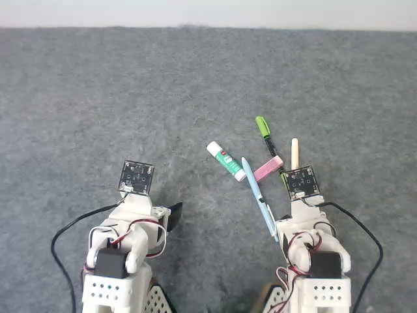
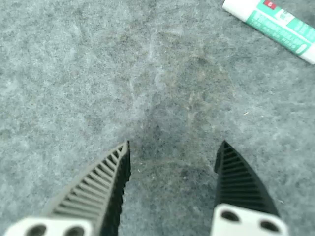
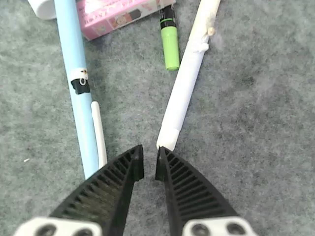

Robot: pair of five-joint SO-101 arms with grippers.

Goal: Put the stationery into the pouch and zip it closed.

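right hand just beside cream pen end

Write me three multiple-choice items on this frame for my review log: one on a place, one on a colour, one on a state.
1. The blue pen lies in front of: A the left arm; B the right arm; C neither, at the table's far edge.
2. The eraser is: A yellow; B pink; C black.
3. The left pincer is: A open, with nothing in it; B shut on the glue stick; C shut on a pen.

1 B: the right wrist view looks down on the blue pen and the white pen just past the right pincer.
2 B: it is pink in both the high and right wrist views.
3 A: its fingers stand apart over the bare grey surface, with the glue stick lying farther off.
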